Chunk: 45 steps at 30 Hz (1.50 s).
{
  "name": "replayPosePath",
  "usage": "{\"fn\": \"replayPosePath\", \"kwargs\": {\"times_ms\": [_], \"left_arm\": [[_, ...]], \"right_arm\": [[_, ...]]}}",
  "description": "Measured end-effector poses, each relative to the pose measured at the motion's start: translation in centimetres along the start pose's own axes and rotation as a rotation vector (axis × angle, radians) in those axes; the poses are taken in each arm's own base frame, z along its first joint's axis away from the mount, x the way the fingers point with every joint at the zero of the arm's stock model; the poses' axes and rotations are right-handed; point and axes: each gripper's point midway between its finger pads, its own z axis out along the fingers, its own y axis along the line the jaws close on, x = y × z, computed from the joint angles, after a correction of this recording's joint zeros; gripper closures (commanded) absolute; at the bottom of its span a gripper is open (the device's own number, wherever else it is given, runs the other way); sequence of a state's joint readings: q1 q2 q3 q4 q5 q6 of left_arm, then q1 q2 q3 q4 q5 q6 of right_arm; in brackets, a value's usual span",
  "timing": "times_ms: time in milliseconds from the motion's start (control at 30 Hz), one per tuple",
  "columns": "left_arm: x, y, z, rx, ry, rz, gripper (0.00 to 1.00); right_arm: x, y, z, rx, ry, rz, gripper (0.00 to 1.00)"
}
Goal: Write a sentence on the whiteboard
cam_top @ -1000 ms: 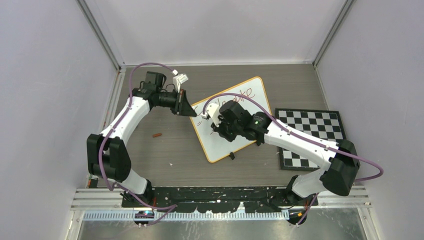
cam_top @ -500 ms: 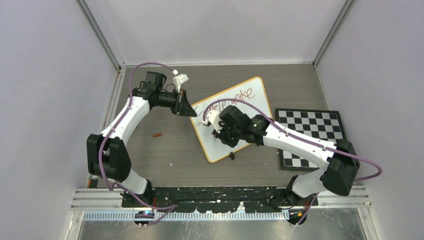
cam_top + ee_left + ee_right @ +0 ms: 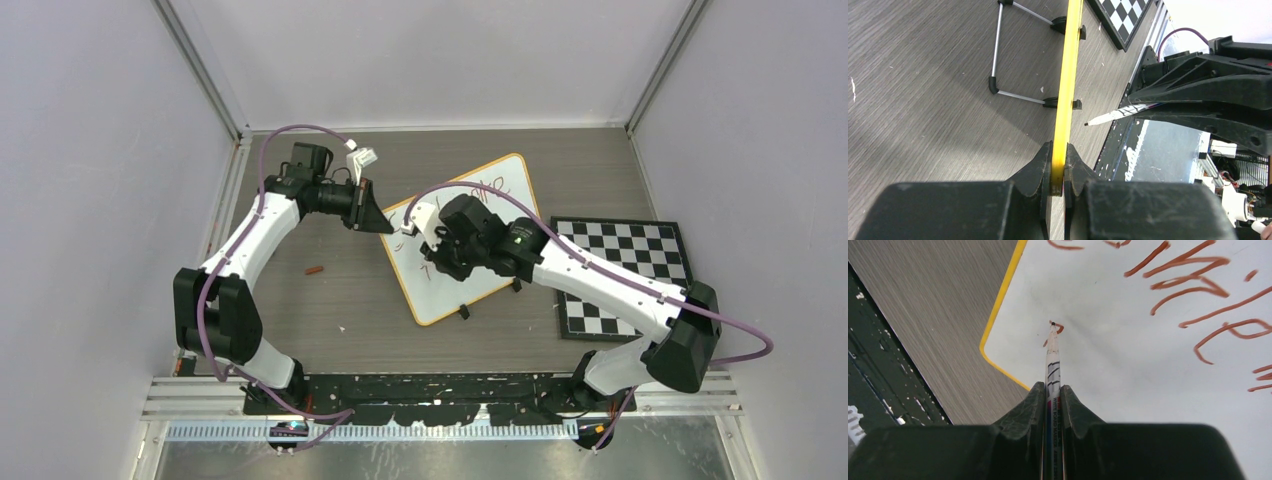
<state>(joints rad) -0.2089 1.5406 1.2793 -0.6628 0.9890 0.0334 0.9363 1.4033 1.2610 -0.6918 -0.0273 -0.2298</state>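
"Top external first: where is the board [image 3: 441, 292]?"

"Mid-counter [image 3: 340, 300], turned slantwise, just left of the checkered mat [image 3: 622, 272]. The left tool [image 3: 1059, 150] pinches its yellow rim at the left corner."

"And the right tool [image 3: 1052, 390]?"

"Pressed onto a marker [image 3: 1052, 357] over the board's lower left part. On the right wrist view the tip sits at a short red stroke [image 3: 1059, 329] near the rounded corner. Touching or just off, I cannot tell."

"The sentence [image 3: 1193, 287]?"

"Red-brown strokes higher on the board, cut off at the view's edge and unreadable."

whiteboard [image 3: 440, 295]: on table [image 3: 380, 340], centre | checkered mat [image 3: 640, 245]: just right of it | small object [image 3: 316, 269]: well left
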Motion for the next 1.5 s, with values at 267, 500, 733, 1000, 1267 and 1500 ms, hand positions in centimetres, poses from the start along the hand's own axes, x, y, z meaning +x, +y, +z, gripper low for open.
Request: {"fn": "replayPosePath", "kwargs": {"times_ms": [267,500,733,1000,1267,1500], "left_arm": [[0.0,0.0,0.0,0.0,0.0,0.0,1.0],[0.0,0.0,0.0,-0.002,0.001,0.0,1.0],[0.0,0.0,0.0,-0.001,0.001,0.001,1.0],[0.0,0.0,0.0,-0.001,0.001,0.001,1.0],[0.0,0.0,0.0,-0.001,0.001,0.001,1.0],[0.0,0.0,0.0,-0.001,0.001,0.001,1.0]], "right_arm": [[-1.1,-1.1,-0.1,0.057,-0.026,0.005,1.0],[-0.6,-1.6,1.0,0.084,0.003,0.005,1.0],[-0.5,-1.6,1.0,0.082,0.007,0.004,1.0],[-0.4,-1.8,0.0,0.079,0.0,0.015,1.0],[-0.5,-2.7,-0.6,0.116,-0.009,0.028,1.0],[0.0,-3.0,0.0,0.129,0.016,0.029,1.0]]}}
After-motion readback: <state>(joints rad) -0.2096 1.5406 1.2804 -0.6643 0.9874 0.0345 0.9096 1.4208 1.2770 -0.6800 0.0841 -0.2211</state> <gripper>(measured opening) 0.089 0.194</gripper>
